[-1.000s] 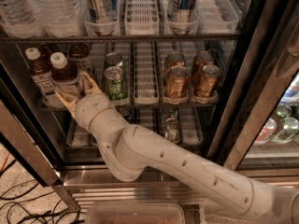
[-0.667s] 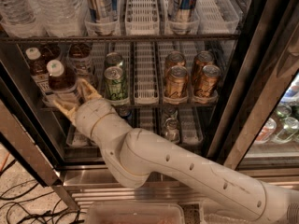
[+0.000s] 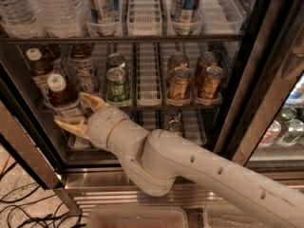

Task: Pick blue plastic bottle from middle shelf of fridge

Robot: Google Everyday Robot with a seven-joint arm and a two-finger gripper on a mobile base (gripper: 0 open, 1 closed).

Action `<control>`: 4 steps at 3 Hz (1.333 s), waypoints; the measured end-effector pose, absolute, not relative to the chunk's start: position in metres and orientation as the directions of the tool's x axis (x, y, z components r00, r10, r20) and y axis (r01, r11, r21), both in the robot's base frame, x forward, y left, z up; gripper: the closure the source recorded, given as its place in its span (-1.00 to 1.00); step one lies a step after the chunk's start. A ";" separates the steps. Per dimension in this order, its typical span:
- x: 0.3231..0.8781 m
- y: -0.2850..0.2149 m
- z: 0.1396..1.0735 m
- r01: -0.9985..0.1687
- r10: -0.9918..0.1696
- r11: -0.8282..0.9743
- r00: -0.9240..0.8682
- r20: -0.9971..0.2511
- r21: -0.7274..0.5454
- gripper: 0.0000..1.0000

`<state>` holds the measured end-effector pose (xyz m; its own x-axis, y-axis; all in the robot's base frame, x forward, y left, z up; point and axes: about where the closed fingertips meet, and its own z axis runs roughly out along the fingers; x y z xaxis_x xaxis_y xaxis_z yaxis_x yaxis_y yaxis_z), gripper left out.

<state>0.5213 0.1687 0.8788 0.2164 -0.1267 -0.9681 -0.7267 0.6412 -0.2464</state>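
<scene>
The blue plastic bottle (image 3: 61,95), with a white cap and dark brown drink, sits tilted between my gripper's fingers at the left front of the middle shelf (image 3: 148,75). My gripper (image 3: 70,109) is shut on the bottle's lower labelled part, one tan finger (image 3: 93,100) to its right and one below it at the left. The bottle is lifted slightly forward of the rack edge. My white arm (image 3: 190,165) reaches in from the lower right. The fridge (image 3: 247,103) stands open in front of me.
Two more brown-drink bottles (image 3: 37,63) stand behind on the left. Green cans (image 3: 117,83) and gold cans (image 3: 179,83) line the same shelf. Water bottles (image 3: 57,8) and tall cans (image 3: 102,4) stand above. A neighbouring cooler (image 3: 285,122) is at right; cables (image 3: 19,208) lie on the floor.
My gripper has drawn back down and to the left, out of the shelf, and the bottle has come with it, dropping lower in view.
</scene>
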 end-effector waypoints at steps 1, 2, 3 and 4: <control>0.522 0.159 0.878 -0.733 -0.145 0.629 0.214 -0.966 -0.257 1.00; 0.522 0.159 0.872 -0.734 -0.145 0.628 0.214 -0.966 -0.257 1.00; 0.519 0.152 0.877 -0.740 -0.142 0.623 0.211 -0.967 -0.253 1.00; 0.519 0.142 0.881 -0.751 -0.152 0.608 0.209 -0.966 -0.258 1.00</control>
<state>0.5194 0.1416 0.8814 0.2085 -0.1519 -0.9661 -0.7506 0.6084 -0.2577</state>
